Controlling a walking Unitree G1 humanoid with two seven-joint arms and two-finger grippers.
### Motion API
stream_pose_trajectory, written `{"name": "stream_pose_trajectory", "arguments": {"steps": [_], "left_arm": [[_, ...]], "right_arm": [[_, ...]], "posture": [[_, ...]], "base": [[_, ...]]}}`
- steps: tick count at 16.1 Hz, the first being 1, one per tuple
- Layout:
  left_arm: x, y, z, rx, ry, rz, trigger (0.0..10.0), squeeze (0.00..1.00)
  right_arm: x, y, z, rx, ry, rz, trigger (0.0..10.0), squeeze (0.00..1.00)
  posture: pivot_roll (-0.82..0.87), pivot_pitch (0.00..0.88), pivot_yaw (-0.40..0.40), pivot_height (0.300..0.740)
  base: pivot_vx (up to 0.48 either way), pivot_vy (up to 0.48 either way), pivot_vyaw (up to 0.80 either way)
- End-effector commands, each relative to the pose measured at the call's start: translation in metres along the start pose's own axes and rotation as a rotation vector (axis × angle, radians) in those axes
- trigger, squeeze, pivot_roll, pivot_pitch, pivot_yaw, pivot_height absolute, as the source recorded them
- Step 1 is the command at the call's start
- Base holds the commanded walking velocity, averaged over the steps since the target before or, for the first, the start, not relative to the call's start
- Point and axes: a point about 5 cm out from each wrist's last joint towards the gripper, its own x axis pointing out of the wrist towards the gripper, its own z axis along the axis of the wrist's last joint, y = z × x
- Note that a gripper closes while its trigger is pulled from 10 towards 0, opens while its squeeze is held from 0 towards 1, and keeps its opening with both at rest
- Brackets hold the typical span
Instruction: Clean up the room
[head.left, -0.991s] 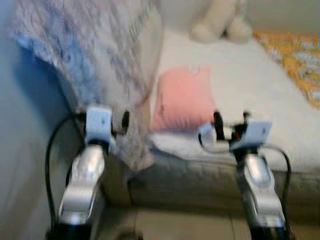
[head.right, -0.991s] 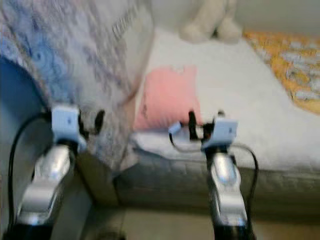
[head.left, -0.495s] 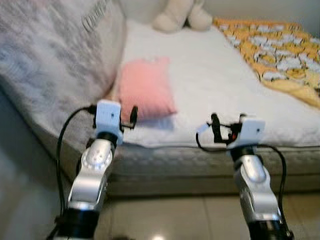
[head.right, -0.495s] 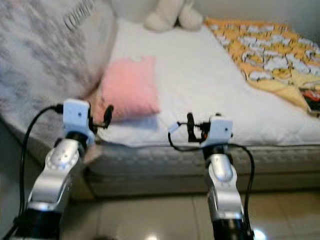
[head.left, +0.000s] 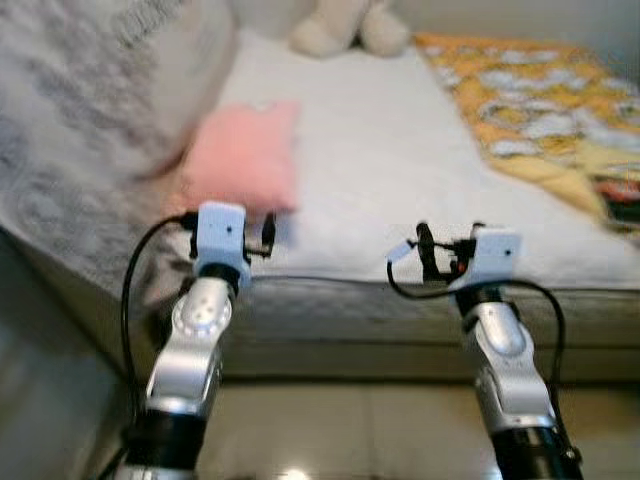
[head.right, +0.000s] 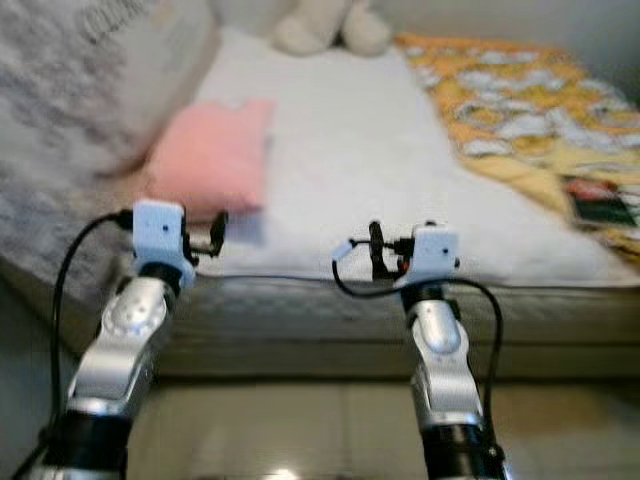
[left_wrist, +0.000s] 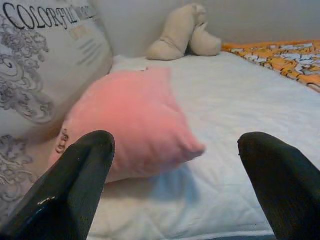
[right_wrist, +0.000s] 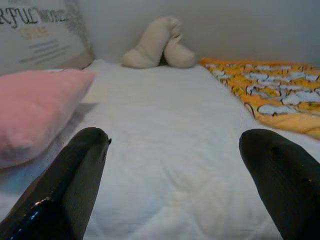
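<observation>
A pink pillow (head.left: 240, 165) lies on the white bed (head.left: 400, 140), against a large grey patterned cushion (head.left: 70, 130) printed with letters. My left gripper (head.left: 268, 232) hovers at the bed's near edge, just short of the pink pillow (left_wrist: 135, 125), open with nothing between its fingers (left_wrist: 75, 185). My right gripper (head.left: 425, 250) is held at the same height over the bed edge, open and empty, its fingers (right_wrist: 70, 180) wide apart above bare sheet. A cream plush toy (head.left: 350, 25) sits at the far end of the bed.
An orange and yellow patterned blanket (head.left: 540, 110) covers the bed's right side, with a dark red flat item (head.right: 590, 200) on it near the edge. Beige floor tiles (head.left: 350, 430) lie between me and the mattress side (head.left: 360, 320).
The whole picture has shifted as the camera turned from the grey cushion toward the bed. Both arms keep the same raised pose, grippers open.
</observation>
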Motion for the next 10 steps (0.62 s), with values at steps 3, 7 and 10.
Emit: {"name": "stream_pose_trajectory", "arguments": {"steps": [3, 7, 10], "left_arm": [[0.0031, 0.0031, -0.0001, 0.010, 0.000, 0.007, 10.0, 0.00], [0.0066, 0.0009, 0.0009, 0.017, -0.009, 0.004, 10.0, 0.00], [0.0107, 0.0023, -0.0020, -0.027, 0.010, -0.018, 10.0, 0.00]], "right_arm": [[0.0045, 0.0065, 0.0028, -0.001, -0.015, 0.029, 10.0, 0.00], [0.0048, 0.0059, 0.0024, -0.005, -0.018, 0.025, 10.0, 0.00], [0.0055, 0.0084, 0.0014, -0.005, -0.017, 0.029, 10.0, 0.00]], "posture": [[0.00, 0.000, -0.005, 0.740], [-0.01, 0.000, -0.001, 0.740], [-0.01, 0.000, 0.002, 0.740]], "base": [[0.000, -0.429, 0.00], [0.187, -0.409, 0.00], [0.000, 0.000, 0.00]]}}
